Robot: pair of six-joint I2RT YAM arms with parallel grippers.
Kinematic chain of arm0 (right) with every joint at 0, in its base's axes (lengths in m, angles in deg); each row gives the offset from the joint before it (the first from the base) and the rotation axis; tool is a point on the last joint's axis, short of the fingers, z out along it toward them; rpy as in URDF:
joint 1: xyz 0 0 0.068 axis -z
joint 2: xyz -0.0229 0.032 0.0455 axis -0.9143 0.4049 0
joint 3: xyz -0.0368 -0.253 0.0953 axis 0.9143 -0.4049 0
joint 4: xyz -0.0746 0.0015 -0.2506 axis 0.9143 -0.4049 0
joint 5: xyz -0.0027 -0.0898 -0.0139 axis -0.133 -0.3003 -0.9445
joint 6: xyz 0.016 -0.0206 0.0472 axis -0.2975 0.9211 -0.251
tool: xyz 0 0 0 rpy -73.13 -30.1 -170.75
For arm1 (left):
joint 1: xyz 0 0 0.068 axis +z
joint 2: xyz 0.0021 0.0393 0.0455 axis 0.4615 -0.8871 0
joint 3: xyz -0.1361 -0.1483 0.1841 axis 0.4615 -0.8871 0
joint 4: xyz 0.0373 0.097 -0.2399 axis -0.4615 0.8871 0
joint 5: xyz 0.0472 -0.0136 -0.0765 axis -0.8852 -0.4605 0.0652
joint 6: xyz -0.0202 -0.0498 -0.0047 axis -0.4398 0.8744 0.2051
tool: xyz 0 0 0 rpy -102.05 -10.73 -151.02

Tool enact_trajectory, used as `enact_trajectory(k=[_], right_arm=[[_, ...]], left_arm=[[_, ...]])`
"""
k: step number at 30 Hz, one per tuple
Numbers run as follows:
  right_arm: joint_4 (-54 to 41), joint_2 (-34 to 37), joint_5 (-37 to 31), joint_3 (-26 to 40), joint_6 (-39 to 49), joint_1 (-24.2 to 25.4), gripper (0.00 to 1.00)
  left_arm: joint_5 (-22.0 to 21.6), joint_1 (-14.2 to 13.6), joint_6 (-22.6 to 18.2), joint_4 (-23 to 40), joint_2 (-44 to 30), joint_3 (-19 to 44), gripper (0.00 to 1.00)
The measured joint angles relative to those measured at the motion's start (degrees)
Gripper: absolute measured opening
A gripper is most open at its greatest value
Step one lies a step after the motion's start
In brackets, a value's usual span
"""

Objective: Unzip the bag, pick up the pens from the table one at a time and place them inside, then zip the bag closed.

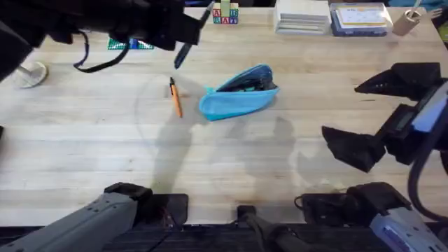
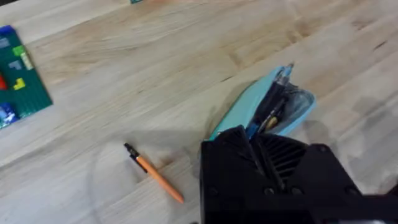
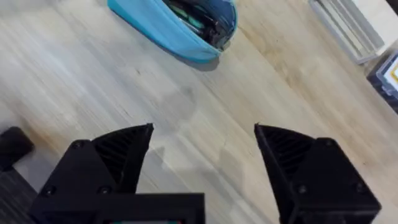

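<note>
The light blue bag [image 1: 240,92] lies near the middle of the table [image 1: 105,140] with its zipper open and dark items showing inside [image 3: 199,22]. The orange pen [image 1: 175,96] rests on the wood just left of the bag [image 2: 239,109]; the same pen [image 2: 155,175] shows in the left wrist view. My left gripper [image 1: 187,40] hovers high behind the orange pen, shut on a slim dark pen [image 1: 180,56] that hangs from its fingertips [image 2: 270,106]. My right gripper [image 1: 341,112] stands open at the right, well clear of the bag [image 3: 202,134].
A green baseplate [image 2: 18,81] lies at the back left. Toy blocks [image 1: 225,14], a white stack [image 1: 302,15] and a blue box [image 1: 358,17] line the far edge. A pale round object [image 1: 28,73] sits at the left edge.
</note>
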State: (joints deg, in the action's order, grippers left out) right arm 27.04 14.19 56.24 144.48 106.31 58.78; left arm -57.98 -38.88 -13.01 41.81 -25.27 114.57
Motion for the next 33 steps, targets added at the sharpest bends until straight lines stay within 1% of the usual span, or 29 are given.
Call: enact_trajectory(k=[6, 12, 17, 26, 29, 30, 33], right_arm=[[0.0, 0.0, 0.0, 0.0, 0.02, 0.0, 0.996], [0.0, 0.0, 0.0, 0.0, 0.02, 0.0, 0.996], [0.0, 0.0, 0.0, 0.0, 0.0, 0.0, 0.995], [0.0, 0.0, 0.0, 0.0, 0.02, 0.0, 0.996], [0.0, 0.0, 0.0, 0.0, 0.0, 0.0, 0.995], [0.0, 0.0, 0.0, 0.0, 0.0, 0.0, 0.996], [0.0, 0.0, 0.0, 0.0, 0.02, 0.0, 0.996]], left_arm=[[0.02, -4.1, -0.01, -2.2, 0.0, 0.0, 0.043], [0.07, -9.19, -0.01, -5.17, -0.1, 0.0, 0.043], [0.22, -12.49, -0.01, -5.67, -0.77, 0.0, 0.043], [0.22, -15.48, -0.01, -5.69, -2.65, 0.0, 0.043], [0.22, -15.98, -0.01, -5.69, -4.86, 0.0, 0.043], [0.24, -16.14, 0.0, -5.91, -9.56, 0.0, 0.043], [1.03, -16.11, 0.01, -6.27, -11.66, 0.0, 0.043]])
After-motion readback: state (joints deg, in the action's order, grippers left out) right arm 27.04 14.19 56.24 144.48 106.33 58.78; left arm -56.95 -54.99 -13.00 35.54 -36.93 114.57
